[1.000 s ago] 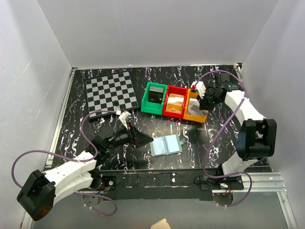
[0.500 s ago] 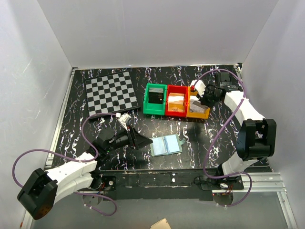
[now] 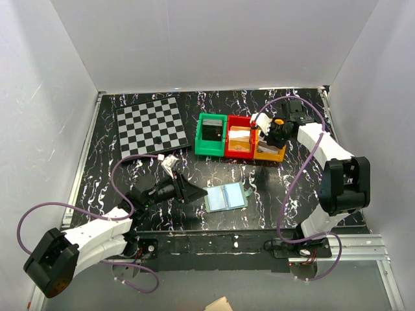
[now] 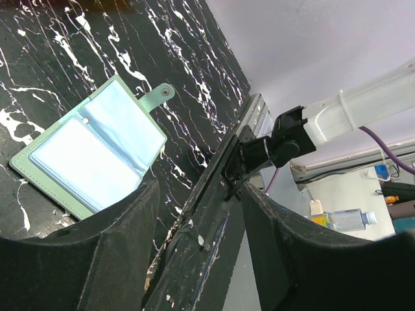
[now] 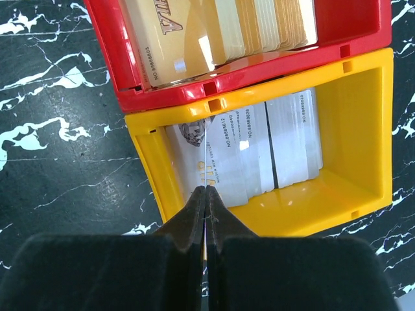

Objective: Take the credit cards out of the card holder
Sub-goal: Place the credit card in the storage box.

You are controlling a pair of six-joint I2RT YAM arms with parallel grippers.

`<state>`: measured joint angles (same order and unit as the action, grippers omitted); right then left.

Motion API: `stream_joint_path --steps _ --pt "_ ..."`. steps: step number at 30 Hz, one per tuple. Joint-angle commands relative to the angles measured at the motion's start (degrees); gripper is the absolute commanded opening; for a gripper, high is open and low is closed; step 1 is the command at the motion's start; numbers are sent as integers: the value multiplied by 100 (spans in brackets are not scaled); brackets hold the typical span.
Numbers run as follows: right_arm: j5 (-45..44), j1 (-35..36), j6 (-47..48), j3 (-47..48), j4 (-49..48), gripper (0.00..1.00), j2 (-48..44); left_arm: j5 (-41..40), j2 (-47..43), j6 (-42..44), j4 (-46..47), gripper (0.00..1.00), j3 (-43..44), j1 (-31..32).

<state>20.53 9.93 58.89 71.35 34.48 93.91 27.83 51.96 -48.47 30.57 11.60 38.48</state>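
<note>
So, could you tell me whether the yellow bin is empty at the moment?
No, the yellow bin holds several silvery credit cards, plainly seen in the right wrist view.

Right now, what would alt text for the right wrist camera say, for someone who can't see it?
The right gripper, shut on a thin card seen edge-on, hangs over a yellow bin of silvery cards. A red bin of gold cards adjoins it on the black marbled table.
</note>
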Motion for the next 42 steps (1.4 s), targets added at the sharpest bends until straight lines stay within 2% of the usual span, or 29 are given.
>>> stream_joint_path --steps 1,9,22,35,42 --pt "-146 44 307 142 146 1 22 -59 -64 30 125 53 -113 28" --pt "-427 44 728 204 560 1 84 3 33 -5 239 53 -122 37" --pt "-322 140 1150 291 524 1 277 11 103 -22 318 53 -184 37" --pt "-137 474 1168 344 595 1 461 -6 86 -31 362 52 -254 54" --pt "-156 404 1168 520 753 1 611 -76 -72 21 265 52 -324 55"
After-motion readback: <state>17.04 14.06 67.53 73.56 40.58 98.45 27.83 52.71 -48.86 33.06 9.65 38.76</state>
